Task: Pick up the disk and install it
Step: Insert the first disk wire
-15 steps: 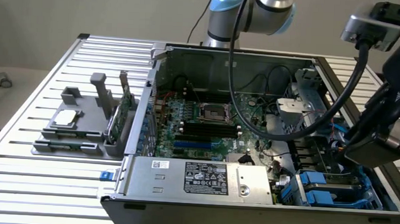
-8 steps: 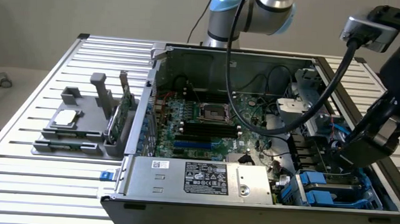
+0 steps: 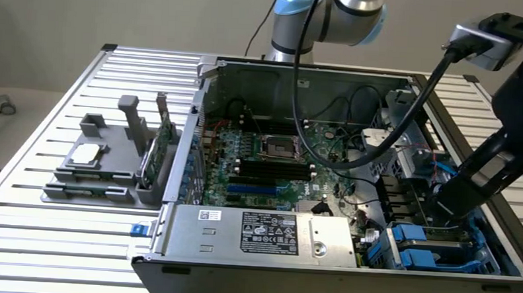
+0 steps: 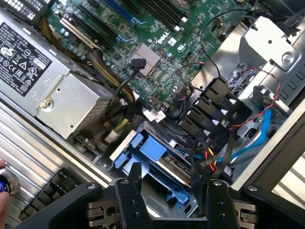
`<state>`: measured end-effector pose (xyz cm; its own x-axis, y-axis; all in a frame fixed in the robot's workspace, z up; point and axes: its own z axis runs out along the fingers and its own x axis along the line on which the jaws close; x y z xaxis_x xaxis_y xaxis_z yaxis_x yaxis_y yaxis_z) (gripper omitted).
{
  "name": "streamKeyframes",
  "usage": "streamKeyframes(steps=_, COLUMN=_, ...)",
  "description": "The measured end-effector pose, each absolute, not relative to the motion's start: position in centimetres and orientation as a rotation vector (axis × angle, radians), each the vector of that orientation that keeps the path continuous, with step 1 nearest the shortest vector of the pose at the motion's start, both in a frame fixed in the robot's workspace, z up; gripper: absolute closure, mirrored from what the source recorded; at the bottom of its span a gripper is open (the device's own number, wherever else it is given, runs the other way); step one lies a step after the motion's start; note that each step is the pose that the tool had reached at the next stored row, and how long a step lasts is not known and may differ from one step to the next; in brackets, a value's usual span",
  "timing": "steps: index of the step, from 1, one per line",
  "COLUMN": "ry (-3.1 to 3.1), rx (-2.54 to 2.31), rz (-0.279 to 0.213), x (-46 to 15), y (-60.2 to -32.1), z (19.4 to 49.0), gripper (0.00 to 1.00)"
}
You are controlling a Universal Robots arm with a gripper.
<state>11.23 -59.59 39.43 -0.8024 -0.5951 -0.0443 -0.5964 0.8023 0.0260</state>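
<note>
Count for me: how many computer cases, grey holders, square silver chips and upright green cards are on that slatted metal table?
Open computer case: 1
Grey holder: 1
Square silver chip: 1
Upright green card: 1
Total: 4

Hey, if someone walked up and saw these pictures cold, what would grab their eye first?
First, the opened computer case on the slatted metal table, with its green motherboard laid bare in the middle. Then, at the exterior view's right, the dark robot arm reaches down into the case, where the tool is close over the blue-framed disk.
</note>
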Motion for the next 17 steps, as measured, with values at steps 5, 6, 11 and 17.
streamKeyframes(steps=5, ry=2.989, rx=-0.841, rz=0.057, x=11.2, y=-59.6, z=39.1, gripper=0.46)
streamKeyframes(steps=6, ry=2.996, rx=-0.815, rz=0.057, x=11.2, y=-59.6, z=39.0, gripper=0.46)
streamKeyframes(steps=11, ry=3.029, rx=-0.676, rz=0.054, x=11.2, y=-59.6, z=38.6, gripper=0.46)
streamKeyframes(steps=17, ry=3.059, rx=-0.512, rz=0.051, x=11.2, y=-59.6, z=38.2, gripper=0.46)
